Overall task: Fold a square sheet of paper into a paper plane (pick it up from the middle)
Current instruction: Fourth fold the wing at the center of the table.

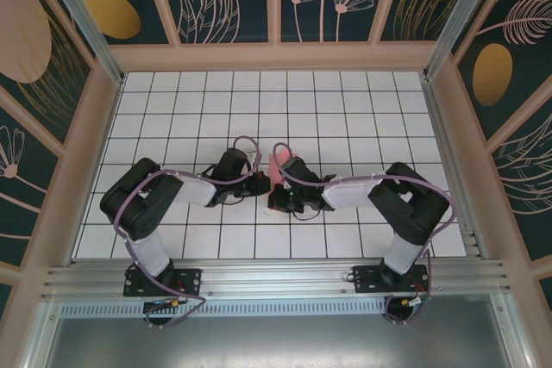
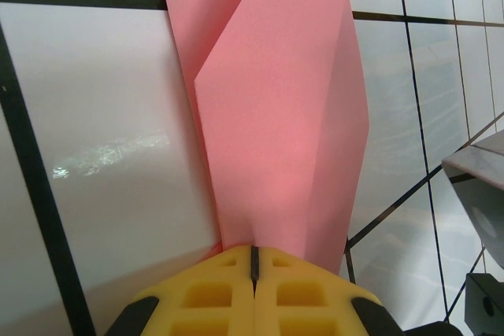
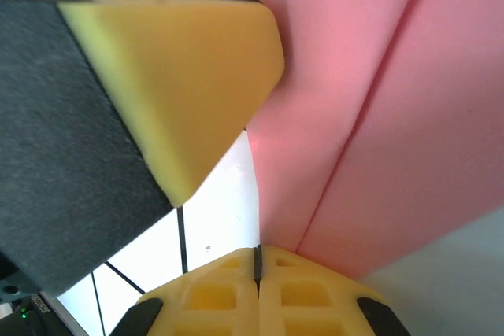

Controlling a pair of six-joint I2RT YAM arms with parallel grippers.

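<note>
You have the paper plane [image 2: 276, 116] pinned between both arms, over the middle of the white gridded counter [image 1: 345, 101], a little toward the near edge. It is half made: a long salmon-pink strip with overlapping flaps and slanted creases, not yet a finished dart.

Treat it as almost weightless, thin and limp. It will likely sag or twist wherever it is unsupported, and a hard squeeze away from a crease would leave a mark you cannot remove. The surface looks dry and matt, so I judge slipping to be a small risk. The bigger one is tearing, if the 2 arms pull against each other. Take hold at folded edges, where 2 or more layers stiffen it, and close to the centre crease.

The left pincer [image 2: 253, 256] is clamped on 1 end of the folded paper, its 2 yellow halves meeting with the paper rising out of the seam. The right pincer [image 3: 257, 256] is clamped on the paper too, a crease running away from its seam. In the right wrist view, what looks like the left pincer's yellow finger [image 3: 181, 76] sits close alongside, so the 2 holds are near each other.

From above, both arms crouch low, elbows out to the sides, forearms reaching inward to meet. I cannot tell whether the paper touches the counter.
</note>
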